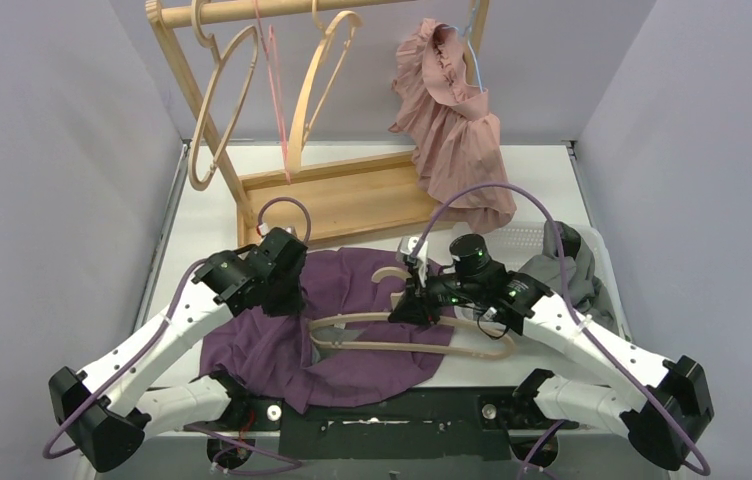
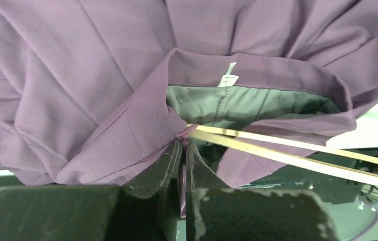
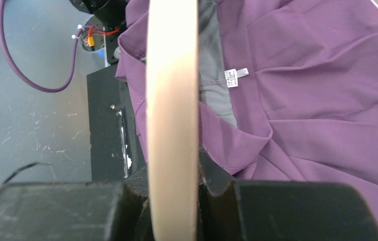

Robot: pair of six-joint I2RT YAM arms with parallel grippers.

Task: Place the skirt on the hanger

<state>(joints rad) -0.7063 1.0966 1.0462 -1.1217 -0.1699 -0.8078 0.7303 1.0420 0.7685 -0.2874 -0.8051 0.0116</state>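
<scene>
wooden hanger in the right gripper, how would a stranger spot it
Find the wooden rack at the back of the table, then the purple skirt before it. The wooden hanger lies across that skirt, held by the right gripper; the other hangers hang from the rack.

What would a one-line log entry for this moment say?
left end effector: shut on skirt waistband | right end effector: shut on hanger | hanger: tip at waist opening | skirt: lying on table, not hung

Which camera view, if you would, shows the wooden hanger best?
The top external view: nearly the whole wooden hanger shows, lying across the purple skirt. The left wrist view catches only two thin bars; the right wrist view only one blurred bar in the right tool.
</scene>
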